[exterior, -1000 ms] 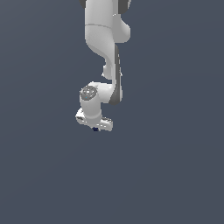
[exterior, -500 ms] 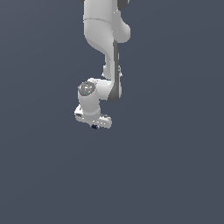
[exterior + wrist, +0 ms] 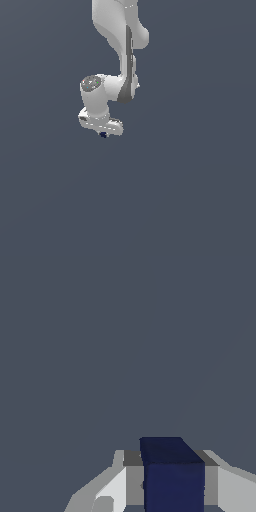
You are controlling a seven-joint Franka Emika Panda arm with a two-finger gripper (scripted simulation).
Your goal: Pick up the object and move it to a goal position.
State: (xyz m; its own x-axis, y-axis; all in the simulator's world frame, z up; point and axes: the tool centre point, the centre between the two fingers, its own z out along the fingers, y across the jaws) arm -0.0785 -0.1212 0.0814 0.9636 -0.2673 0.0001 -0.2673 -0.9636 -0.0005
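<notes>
The object (image 3: 104,134) is a tiny dark navy-blue block that peeks out just under the white hand in the exterior view. In the wrist view the object (image 3: 172,473) fills the space between the two pale fingers (image 3: 112,486), which press on its sides. My gripper (image 3: 103,132) is shut on it, hanging from the white arm (image 3: 120,45) that comes down from the upper edge of the exterior view. Most of the block is hidden by the hand in the exterior view.
Around the arm and beneath the block there is only a plain, uniform grey-blue background in both views, with no other objects, edges or markers showing.
The hand with the block has shifted slightly toward the exterior view's left and upward. The grip on the block is unchanged.
</notes>
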